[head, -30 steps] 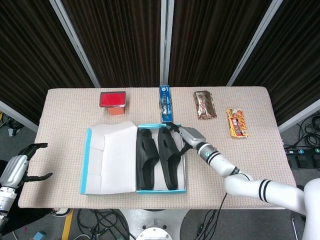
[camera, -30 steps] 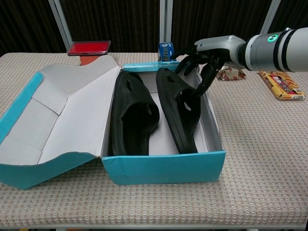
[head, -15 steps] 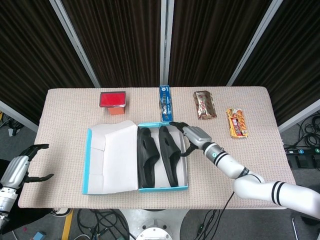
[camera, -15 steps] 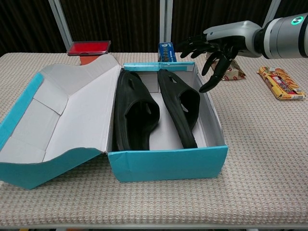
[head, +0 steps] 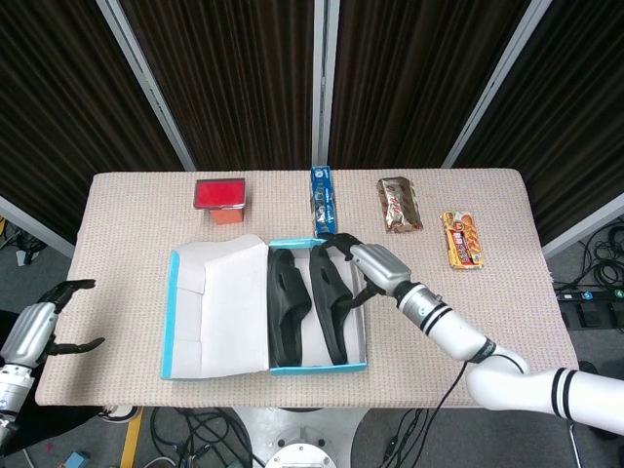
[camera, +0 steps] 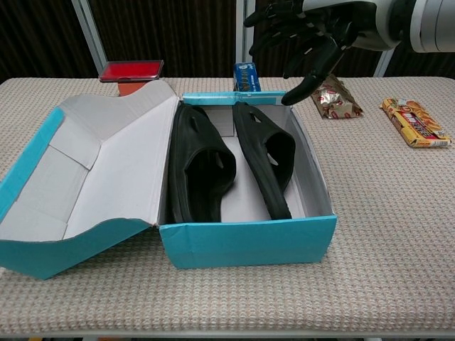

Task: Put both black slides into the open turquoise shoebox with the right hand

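Observation:
Two black slides lie side by side inside the open turquoise shoebox point(head: 363, 336) point(camera: 249, 245): the left slide point(head: 285, 307) point(camera: 196, 170) and the right slide point(head: 330, 302) point(camera: 266, 160), which leans against the box's right wall. The box lid point(head: 216, 307) point(camera: 85, 170) is folded open to the left. My right hand point(head: 363, 268) point(camera: 304, 35) hovers above the box's far right corner, fingers spread, holding nothing. My left hand point(head: 39, 327) hangs open off the table's left edge, seen only in the head view.
Along the back of the table sit a red box point(head: 219, 194) point(camera: 129, 71), a blue packet point(head: 322, 200) point(camera: 247, 74), a brown snack bag point(head: 399, 205) point(camera: 336, 99) and an orange snack pack point(head: 462, 239) point(camera: 414, 122).
My right hand has let go of the right slide and risen up and away from the box. The box shifted slightly, and the slide settled inside.

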{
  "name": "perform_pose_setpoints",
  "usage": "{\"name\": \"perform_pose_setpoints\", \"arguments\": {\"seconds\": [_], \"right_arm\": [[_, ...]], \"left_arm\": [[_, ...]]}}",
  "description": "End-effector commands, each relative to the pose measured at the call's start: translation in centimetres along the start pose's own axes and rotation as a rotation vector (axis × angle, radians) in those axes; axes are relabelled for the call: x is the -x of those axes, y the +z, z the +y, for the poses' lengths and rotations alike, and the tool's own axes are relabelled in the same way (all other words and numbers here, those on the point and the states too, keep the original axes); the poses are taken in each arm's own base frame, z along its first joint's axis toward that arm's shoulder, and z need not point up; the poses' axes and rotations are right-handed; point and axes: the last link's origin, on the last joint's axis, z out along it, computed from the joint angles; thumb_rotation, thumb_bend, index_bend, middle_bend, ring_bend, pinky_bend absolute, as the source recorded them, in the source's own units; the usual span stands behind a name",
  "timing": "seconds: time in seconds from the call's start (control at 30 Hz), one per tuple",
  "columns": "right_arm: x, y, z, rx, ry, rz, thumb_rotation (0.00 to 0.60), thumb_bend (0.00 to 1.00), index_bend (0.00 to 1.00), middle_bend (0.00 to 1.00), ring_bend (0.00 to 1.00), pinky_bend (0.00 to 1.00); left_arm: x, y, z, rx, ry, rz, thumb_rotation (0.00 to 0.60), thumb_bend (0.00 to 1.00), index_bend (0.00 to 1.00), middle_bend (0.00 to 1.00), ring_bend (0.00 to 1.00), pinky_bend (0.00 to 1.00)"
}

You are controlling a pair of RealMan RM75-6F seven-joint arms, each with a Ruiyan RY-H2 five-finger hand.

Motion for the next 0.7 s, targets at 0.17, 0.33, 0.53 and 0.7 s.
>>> {"name": "perform_pose_setpoints", "arguments": {"seconds": [0.17,0.33,0.53,0.7], "right_arm": [[3.2,0.7,0.6,-0.015,0.08,-0.105,0.6,0.0,0.0,0.17,0.05,0.28],[4.8,1.4,0.7,-0.032,0.123,-0.139,0.6,0.0,0.0,0.17,0.06,0.28],[6.1,1.6,2.0,-0.01,0.117,-0.163,0.6,0.0,0.0,0.17,0.06,0.28],[6.8,2.0,3.3,0.025,0.122,-0.179,0.6,0.0,0.0,0.17,0.06,0.28]], "left_arm": [[-0.1,-0.1,0.0,-0.004,0.003,0.004,0.6,0.04,0.18,0.22,0.12,0.19],[-0.3,-0.3,-0.1,-0.009,0.004,0.009,0.6,0.04,0.18,0.22,0.12,0.19],[-0.2,-0.3,-0.2,-0.011,0.005,0.001,0.6,0.04,0.19,0.22,0.12,0.19],[-0.3,-0.3,-0.3,-0.008,0.006,0.001,0.6,0.04,0.18,0.22,0.12,0.19]]}}
